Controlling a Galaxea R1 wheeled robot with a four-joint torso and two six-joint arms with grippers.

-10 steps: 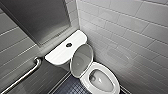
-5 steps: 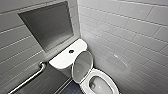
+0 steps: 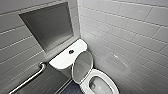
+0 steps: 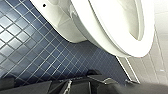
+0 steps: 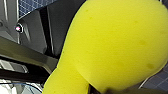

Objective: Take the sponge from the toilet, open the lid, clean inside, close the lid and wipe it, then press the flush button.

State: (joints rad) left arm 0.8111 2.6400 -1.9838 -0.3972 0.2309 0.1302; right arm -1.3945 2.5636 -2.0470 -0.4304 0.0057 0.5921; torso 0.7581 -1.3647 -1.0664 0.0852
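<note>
The white toilet (image 3: 63, 58) stands in the corner, its oval lid (image 3: 82, 66) raised against the tank and the bowl (image 3: 102, 85) open below it. On the tank cover sits the small dark flush button (image 3: 71, 51). The yellow sponge (image 5: 112, 47) looms very close in the right wrist view, with my right gripper (image 5: 100, 90) shut on it. In the left wrist view, the outside of the toilet bowl (image 4: 107, 32) hangs over the floor. My left gripper (image 4: 80, 83) is a dark shape near the floor beside the bowl, open and holding nothing.
A metal grab bar (image 3: 30, 78) runs along the grey tiled wall left of the toilet. A flat metal panel sits above the tank. A grey tiled wall (image 3: 130, 37) stands close on the right. The floor (image 4: 37, 50) is small dark blue tiles.
The whole head picture has shifted: the camera has moved, so the toilet sits lower and more of the wall panel shows. The lid stays raised.
</note>
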